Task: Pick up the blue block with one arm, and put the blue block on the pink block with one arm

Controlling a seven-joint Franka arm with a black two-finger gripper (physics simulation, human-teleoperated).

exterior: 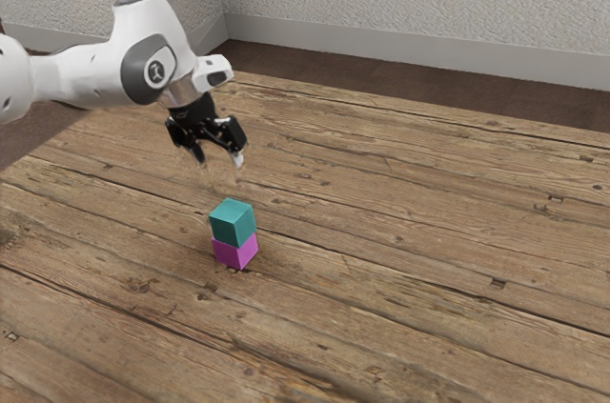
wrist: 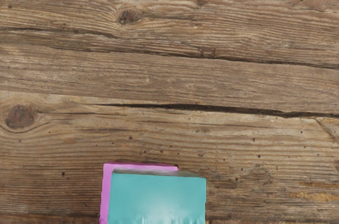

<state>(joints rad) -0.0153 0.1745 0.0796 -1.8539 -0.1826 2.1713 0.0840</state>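
blue block (exterior: 233,221) covers pink block (exterior: 234,253), gripper (exterior: 219,159) empty

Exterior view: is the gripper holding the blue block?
No, the blue block sits on the pink block while the gripper hangs open above it, apart from it.

No legible text, numbers, labels or brand names in either view. The only marking was a small white emblem (exterior: 155,70) on the grey joint cover (exterior: 141,79) of the arm (exterior: 86,74), and it couldn't be read as letters or digits.
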